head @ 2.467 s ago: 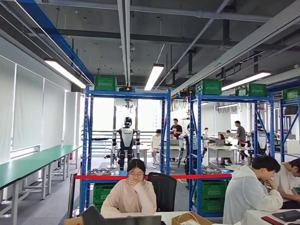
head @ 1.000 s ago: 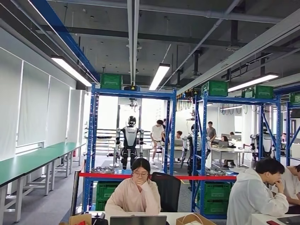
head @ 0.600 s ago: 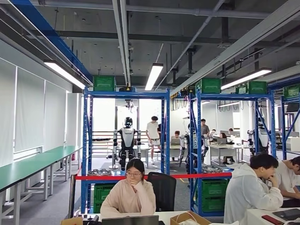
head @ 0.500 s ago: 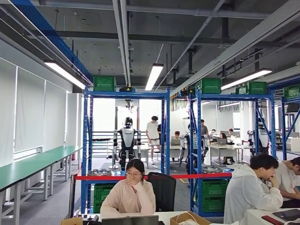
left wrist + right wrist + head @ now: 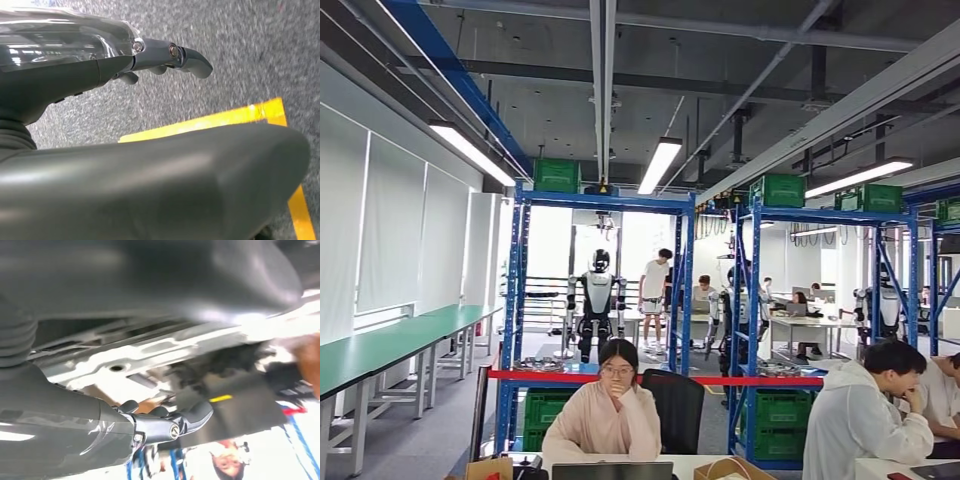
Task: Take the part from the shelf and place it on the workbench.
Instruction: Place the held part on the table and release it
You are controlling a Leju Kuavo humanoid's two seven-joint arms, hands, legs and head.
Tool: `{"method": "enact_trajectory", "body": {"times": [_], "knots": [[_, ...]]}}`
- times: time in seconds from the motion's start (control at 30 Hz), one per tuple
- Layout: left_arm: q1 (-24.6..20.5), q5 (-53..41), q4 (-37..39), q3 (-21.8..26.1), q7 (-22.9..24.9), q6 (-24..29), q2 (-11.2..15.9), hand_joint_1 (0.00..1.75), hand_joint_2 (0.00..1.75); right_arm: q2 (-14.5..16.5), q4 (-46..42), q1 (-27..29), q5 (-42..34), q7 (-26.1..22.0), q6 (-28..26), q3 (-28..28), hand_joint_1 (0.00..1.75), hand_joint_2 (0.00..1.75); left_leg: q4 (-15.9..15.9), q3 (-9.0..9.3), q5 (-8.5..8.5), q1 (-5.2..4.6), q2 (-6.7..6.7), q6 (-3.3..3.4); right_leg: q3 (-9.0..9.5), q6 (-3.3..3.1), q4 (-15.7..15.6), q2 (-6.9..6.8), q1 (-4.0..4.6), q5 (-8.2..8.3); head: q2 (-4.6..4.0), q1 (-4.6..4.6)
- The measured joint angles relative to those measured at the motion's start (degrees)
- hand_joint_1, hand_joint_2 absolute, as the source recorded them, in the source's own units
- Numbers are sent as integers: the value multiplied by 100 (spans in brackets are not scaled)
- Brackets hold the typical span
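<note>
Left hand (image 5: 158, 55) open; two blue shelves (image 5: 599, 205) ahead.

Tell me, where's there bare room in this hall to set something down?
The long green workbench by the left wall shows bare top. The blue shelf ahead carries parts and crates; the near desk, where people sit, is crowded.

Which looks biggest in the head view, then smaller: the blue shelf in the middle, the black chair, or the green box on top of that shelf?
1. Blue shelf, by far the largest.
2. Black chair.
3. Green box, smallest.
The chair stands nearer the camera than the shelf and box, so its true size against the box is unsure.
</note>
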Motion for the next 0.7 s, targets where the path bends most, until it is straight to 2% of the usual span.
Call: {"method": "enact_trajectory", "body": {"times": [0.03, 0.1, 0.13, 0.17, 0.23, 0.3, 0.37, 0.43, 0.47, 0.5, 0.53, 0.6, 0.63, 0.67, 0.7], "knots": [[4, -3, 0, 0, -2, -11, 1, 0, 0, -68, -282, 108, -406, -158, 156, -44, 0, 0, 0, 6, -2, 0, -6, -2, 114, -7, -257, 0, -2, 169, 0, 0], [6, -11, 0, 0, -13, -23, 1, 0, 0, -196, -919, 301, -1187, -391, 451, -175, 0, 0, -2, 12, -12, -7, -14, -17, 502, -45, -1090, 1, 12, 547, 0, 0], [5, -13, 0, 0, -21, -27, 1, 0, 0, -249, -1241, 394, -1508, -467, 590, -254, 0, 0, -7, 8, -14, -12, -15, -33, 644, -70, -1401, 4, 27, 652, 1, 1], [6, -16, 0, 0, -30, -30, 1, 0, 0, -295, -1553, 495, -1795, -529, 723, -335, 0, 0, -13, 4, -15, -14, -16, -51, 721, -90, -1578, 6, 44, 691, 1, 1], [15, -20, 0, 0, -44, -33, 1, 0, 0, -367, -2140, 725, -2346, -665, 1018, -509, 0, 0, -42, 8, -4, -6, -17, -107, 737, -139, -1643, 8, 68, 688, 1, 1], [25, -32, 1, 0, -57, -37, 3, 0, 0, -399, -2701, 932, -2959, -837, 1376, -712, 0, 0, 8, -6, -81, 0, -11, -152, 758, -210, -1693, -4, 52, 718, 0, 1], [21, -58, 2, -2, -73, -54, 6, 0, 0, -385, -3232, 1117, -3661, -1019, 1842, -924, 0, 0, 429, -178, -374, -4, -5, -165, 780, -269, -1730, -20, 40, 735, 0, 2], [18, -78, 2, -4, -81, -73, 8, 0, 0, -313, -3750, 1372, -4382, -1167, 2403, -1138, 0, 0, 1185, -507, -724, -11, -4, -176, 787, -294, -1728, -29, 58, 726, 0, 3], [21, -80, 2, -4, -80, -78, 10, 0, 0, -252, -4023, 1524, -4696, -1212, 2678, -1244, 0, 0, 1438, -620, -792, -14, -4, -183, 790, -300, -1726, -30, 65, 722, 0, 3], [24, -79, 2, -4, -75, -81, 11, 0, 0, -182, -4302, 1682, -4944, -1236, 2921, -1332, 0, 0, 1514, -649, -764, -17, -4, -186, 794, -303, -1723, -28, 69, 718, 0, 3], [25, -78, 2, -4, -68, -80, 11, 0, 0, -114, -4564, 1825, -5103, -1245, 3109, -1393, 0, 0, 1332, -556, -623, -17, -2, -185, 801, -302, -1719, -22, 70, 712, 0, 3], [12, -73, 2, -4, -48, -69, 13, 0, 0, 9, -5023, 2049, -5222, -1242, 3325, -1446, 0, 0, 572, -174, -251, -20, -1, -166, 815, -280, -1697, -5, 79, 691, 0, 2], [0, -70, 2, -4, -33, -63, 14, 0, 0, 58, -5211, 2138, -5233, -1239, 3379, -1452, 0, 0, 247, -14, -132, -24, -1, -152, 810, -260, -1672, 5, 88, 684, 0, 1], [-9, -65, 2, -4, -17, -57, 15, 0, 0, 101, -5379, 2216, -5238, -1234, 3416, -1454, 0, 0, 55, 78, -78, -33, -3, -138, 801, -237, -1651, 10, 96, 682, 0, 0], [-14, -61, 2, -4, -5, -50, 17, 0, 0, 137, -5517, 2288, -5244, -1230, 3446, -1453, 0, 0, -5, 105, -81, -46, -6, -124, 789, -213, -1635, 12, 100, 686, 0, 0]]}}
